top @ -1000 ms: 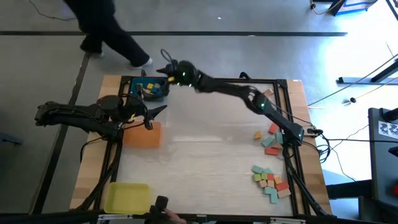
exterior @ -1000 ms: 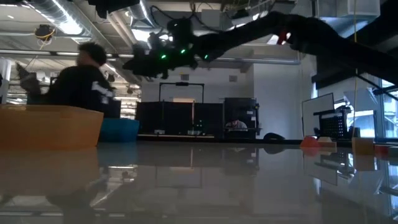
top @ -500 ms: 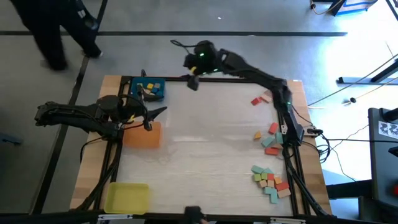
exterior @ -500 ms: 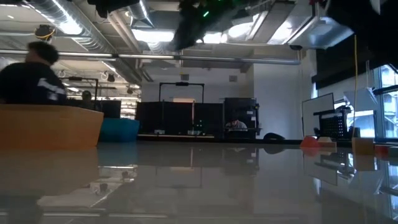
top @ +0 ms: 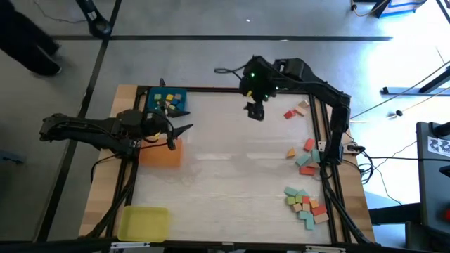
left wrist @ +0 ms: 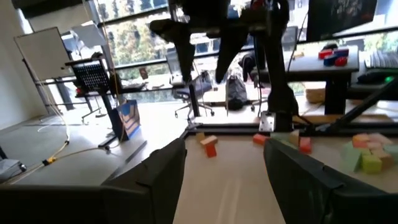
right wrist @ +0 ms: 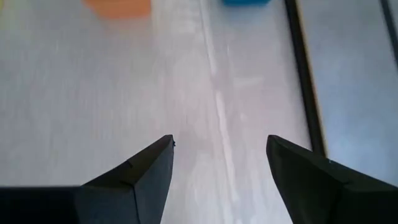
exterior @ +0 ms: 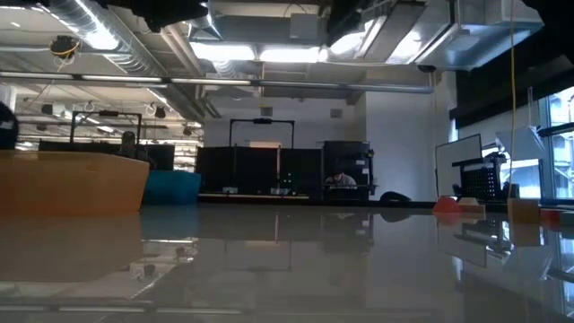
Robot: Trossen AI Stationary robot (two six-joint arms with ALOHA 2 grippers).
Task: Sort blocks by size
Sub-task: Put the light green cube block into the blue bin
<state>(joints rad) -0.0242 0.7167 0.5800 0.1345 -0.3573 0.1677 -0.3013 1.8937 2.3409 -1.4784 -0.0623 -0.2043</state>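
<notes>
Blocks lie loose along the table's right side: three near the far right corner (top: 294, 111), a group at mid right (top: 306, 156) and a pile near the front right (top: 304, 200). More blocks lie in the blue tray (top: 169, 100) at the far left. My left gripper (top: 179, 135) hangs open and level over the orange tray (top: 163, 153), pointing toward the right side; nothing is between its fingers (left wrist: 224, 144). My right gripper (top: 254, 111) hangs open high over the table's far middle, slanting down, with only bare table between its fingers (right wrist: 219, 140).
A yellow tray (top: 144, 223) sits at the front left corner. The low view shows the orange tray (exterior: 72, 184) and the blue tray (exterior: 172, 187) at the left. A dark frame (top: 323, 140) runs around the table. A person's legs (top: 28, 42) show beyond the far left corner.
My right gripper has swung from above the blue tray toward the table's right and has risen, tipping from near level to slanting down; it has stayed open. The person beyond the far edge has walked off to the left.
</notes>
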